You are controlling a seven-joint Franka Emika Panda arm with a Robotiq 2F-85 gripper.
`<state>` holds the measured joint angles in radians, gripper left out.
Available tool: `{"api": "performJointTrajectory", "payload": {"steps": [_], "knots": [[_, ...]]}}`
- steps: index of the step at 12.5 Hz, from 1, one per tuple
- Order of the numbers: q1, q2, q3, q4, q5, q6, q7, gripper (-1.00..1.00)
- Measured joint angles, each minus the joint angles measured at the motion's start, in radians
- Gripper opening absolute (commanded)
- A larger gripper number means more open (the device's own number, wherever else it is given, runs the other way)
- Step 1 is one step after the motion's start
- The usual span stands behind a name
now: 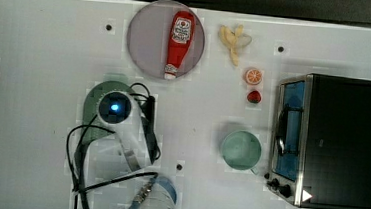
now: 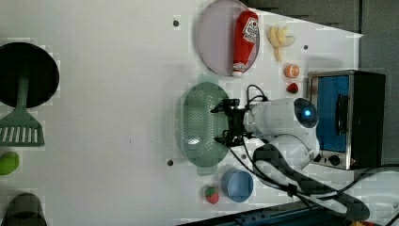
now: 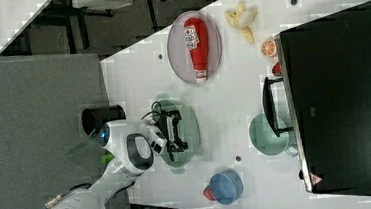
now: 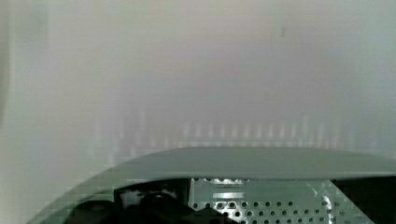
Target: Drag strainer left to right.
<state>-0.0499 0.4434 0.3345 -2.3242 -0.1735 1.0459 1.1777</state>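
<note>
The strainer (image 2: 200, 125) is a pale green oval colander with a grid of small holes, lying on the white table. In the left view my gripper (image 2: 218, 125) hangs over the strainer's right-hand side, open, with its black fingers (image 2: 220, 109) spread wide and nothing between them. The right view shows the strainer (image 3: 189, 129) with the gripper (image 3: 179, 130) above its middle. In the top view the arm's wrist (image 1: 114, 107) covers most of the strainer (image 1: 93, 102). Close up in the wrist view are the strainer's rim (image 4: 252, 161) and its holed floor.
A mint bowl (image 1: 240, 149) sits beside the toaster oven (image 1: 331, 141) at the top view's right. A ketchup bottle (image 1: 179, 44) lies on a round plate (image 1: 143, 36). A banana (image 1: 233, 40), orange half (image 1: 253, 76), blue bowl (image 2: 236, 185), strawberry (image 2: 211, 194) and spatula (image 2: 21, 127) are around.
</note>
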Motion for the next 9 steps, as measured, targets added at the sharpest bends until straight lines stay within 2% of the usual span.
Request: {"api": "performJointTrajectory", "payload": {"steps": [4, 6, 9], "knots": [[-0.035, 0.004, -0.053, -0.002, 0.034, -0.009, -0.04, 1.0], [-0.056, 0.002, -0.066, -0.012, -0.014, -0.008, -0.04, 1.0], [-0.063, -0.013, -0.09, -0.014, -0.016, 0.007, -0.051, 1.0]]}}
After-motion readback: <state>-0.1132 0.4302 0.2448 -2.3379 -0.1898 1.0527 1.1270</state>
